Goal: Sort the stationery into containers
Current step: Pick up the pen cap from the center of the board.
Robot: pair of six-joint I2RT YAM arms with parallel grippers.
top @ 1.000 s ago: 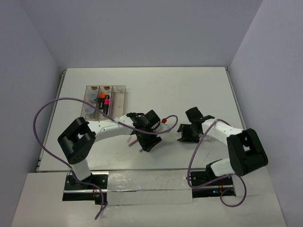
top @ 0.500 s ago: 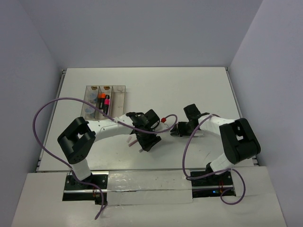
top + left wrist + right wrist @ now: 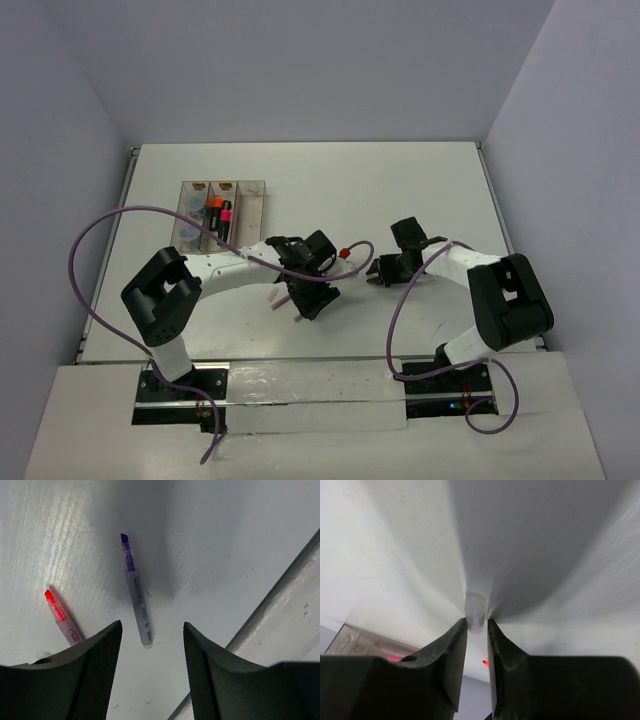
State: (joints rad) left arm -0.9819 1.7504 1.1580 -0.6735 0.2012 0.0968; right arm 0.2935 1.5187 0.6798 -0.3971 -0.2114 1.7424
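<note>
Four highlighters (image 3: 138, 602), one tray (image 3: 252, 210)

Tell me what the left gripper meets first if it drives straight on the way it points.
Most likely the purple-tipped highlighter, lying on the table between the open fingers of the left gripper; depth is hard to judge.

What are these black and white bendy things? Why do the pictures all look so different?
They are two robot arms on a white table, each ending in a two-fingered pincer called a gripper. The wide picture looks down from above. The other two come from small cameras on the wrists, so everything there looks huge and close. The left gripper is open above a purple-tipped pen, with a red-tipped pen beside it, both lying on the table. The right gripper pinches a small pale tube. The clear tray at the back left holds some stationery.
</note>
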